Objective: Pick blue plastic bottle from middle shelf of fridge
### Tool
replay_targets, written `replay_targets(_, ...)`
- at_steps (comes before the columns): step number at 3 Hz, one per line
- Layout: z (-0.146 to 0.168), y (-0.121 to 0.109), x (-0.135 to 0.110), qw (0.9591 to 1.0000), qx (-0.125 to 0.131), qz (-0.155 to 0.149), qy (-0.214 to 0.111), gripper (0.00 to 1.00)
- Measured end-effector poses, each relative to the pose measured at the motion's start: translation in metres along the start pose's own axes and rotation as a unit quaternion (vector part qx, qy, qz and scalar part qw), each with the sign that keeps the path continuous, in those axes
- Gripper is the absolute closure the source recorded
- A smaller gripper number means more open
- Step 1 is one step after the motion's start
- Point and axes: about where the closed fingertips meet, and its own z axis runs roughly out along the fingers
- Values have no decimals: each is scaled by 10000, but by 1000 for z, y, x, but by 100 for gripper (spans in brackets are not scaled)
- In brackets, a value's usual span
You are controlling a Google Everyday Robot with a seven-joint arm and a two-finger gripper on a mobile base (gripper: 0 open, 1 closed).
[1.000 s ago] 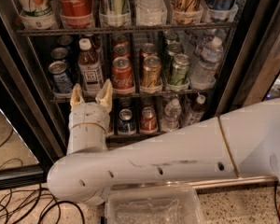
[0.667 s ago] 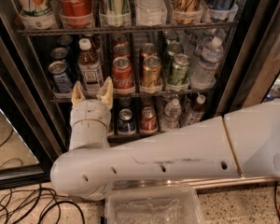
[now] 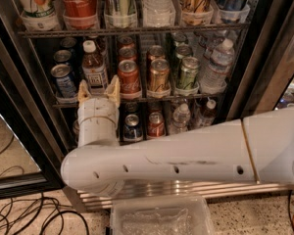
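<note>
The fridge (image 3: 272, 67) stands open in front of me, with a black frame and wire shelves. The blue plastic bottle (image 3: 93, 65), holding brown drink under a white cap and a white label with dark print, stands upright at the left of the middle shelf (image 3: 186, 97). My gripper (image 3: 99, 87) is open, its two tan fingertips up and spread just below and in front of the bottle's base, one to each side. Nothing is held. The white arm runs in from the right and hides the lower shelf's left part.
A blue can (image 3: 63, 80) stands left of the bottle, a red can (image 3: 129, 76) to its right, then gold and green cans and a water bottle (image 3: 217, 65). The top shelf holds larger drinks. A clear plastic bin (image 3: 159, 217) sits on the floor; cables (image 3: 24, 217) lie at the left.
The arm has shifted slightly; the gripper stays open just below the bottle, a little closer to it.
</note>
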Motion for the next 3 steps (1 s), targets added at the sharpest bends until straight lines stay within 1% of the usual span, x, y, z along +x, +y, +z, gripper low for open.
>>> replay_targets(1,10,-1,0,10000,-39,49,-16,36)
replay_targets(3,29,12,2,9996,-143,216,-82,36)
